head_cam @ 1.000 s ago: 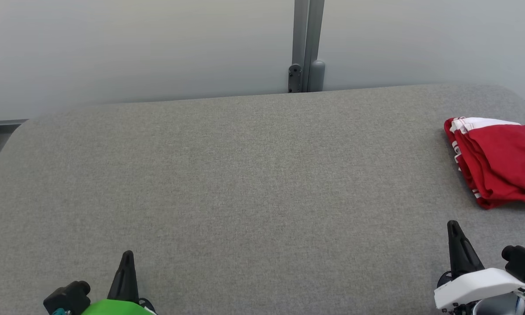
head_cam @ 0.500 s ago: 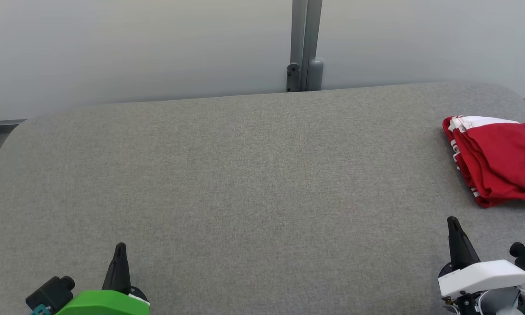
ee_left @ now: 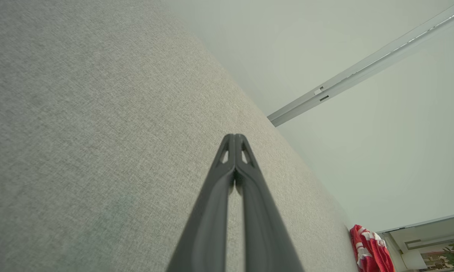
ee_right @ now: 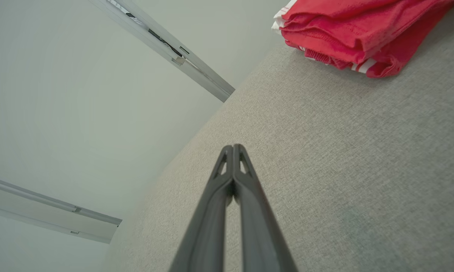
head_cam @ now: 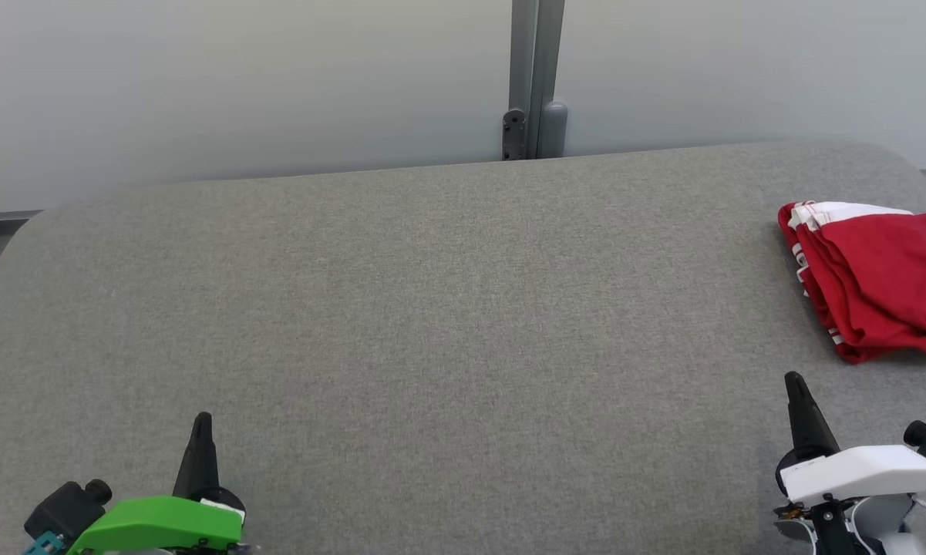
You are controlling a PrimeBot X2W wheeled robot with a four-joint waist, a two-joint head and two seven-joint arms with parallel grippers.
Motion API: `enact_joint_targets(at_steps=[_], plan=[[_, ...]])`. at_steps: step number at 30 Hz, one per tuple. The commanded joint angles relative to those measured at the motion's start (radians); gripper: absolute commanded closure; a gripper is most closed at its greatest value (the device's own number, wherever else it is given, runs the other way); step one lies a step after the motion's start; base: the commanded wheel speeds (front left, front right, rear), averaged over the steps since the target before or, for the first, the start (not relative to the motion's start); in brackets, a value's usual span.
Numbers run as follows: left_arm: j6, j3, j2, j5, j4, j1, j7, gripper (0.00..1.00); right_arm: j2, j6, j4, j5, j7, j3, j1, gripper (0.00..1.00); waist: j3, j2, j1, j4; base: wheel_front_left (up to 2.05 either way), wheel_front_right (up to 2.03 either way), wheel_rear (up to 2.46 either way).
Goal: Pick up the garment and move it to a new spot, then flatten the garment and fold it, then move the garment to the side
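At the lower left of the head view, my left end effector (head_cam: pixel 200 424) sits low over the grey tabletop (head_cam: pixel 432 308) with its two dark fingers pressed together and nothing between them. Its wrist view shows the tips meeting over bare fabric, though I cannot tell whether they touch the surface. Across at the lower right, my right end effector (head_cam: pixel 796 381) is likewise closed tight and empty, fingers pointing away from me. Beyond its tips and a little to the right, near but clearly apart, lies the garment (head_cam: pixel 883 277). It is red with white trim and stacked in several layers at the right end of the tabletop, where part of it runs out of the head view. Neither end effector touches it. The wide middle of the tabletop carries nothing, and behind it stand a pale wall (head_cam: pixel 200 77) and a grey metal post (head_cam: pixel 536 77). Judging from how things lie, I take the task to be at or very near its end: the garment looks folded into a compact bundle and parked off to the side. The layers along its near edge look slightly uneven, so a tidy-up may be all that remains.
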Motion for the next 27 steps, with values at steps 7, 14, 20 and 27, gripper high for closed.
enact_joint_targets(at_steps=[7, 14, 20, 27], plan=[[-0.008, 0.016, 0.004, -0.100, -0.019, -0.034, 0.026, 1.00, 0.000, 0.000, -0.003, 0.103, 0.025, -0.008, -0.032, 1.00, 0.001, -0.0001, 0.0000, -0.002, 0.00, 0.00, 0.00], [-0.010, 0.025, 0.004, -0.173, -0.023, -0.045, 0.046, 1.00, 0.003, 0.000, 0.001, 0.183, 0.045, -0.011, -0.043, 1.00, 0.003, -0.0001, 0.0000, -0.005, 0.00, 0.00, 0.00], [-0.012, 0.033, 0.004, -0.230, -0.027, -0.053, 0.062, 1.00, 0.006, 0.000, 0.004, 0.246, 0.061, -0.014, -0.051, 1.00, 0.004, -0.0001, 0.0000, -0.007, 0.00, 0.00, 0.00], [-0.015, 0.041, 0.004, -0.295, -0.031, -0.060, 0.080, 1.00, 0.009, 0.000, 0.008, 0.316, 0.078, -0.016, -0.060, 1.00, 0.005, -0.0001, 0.0000, -0.009, 0.00, 0.00, 0.00]])
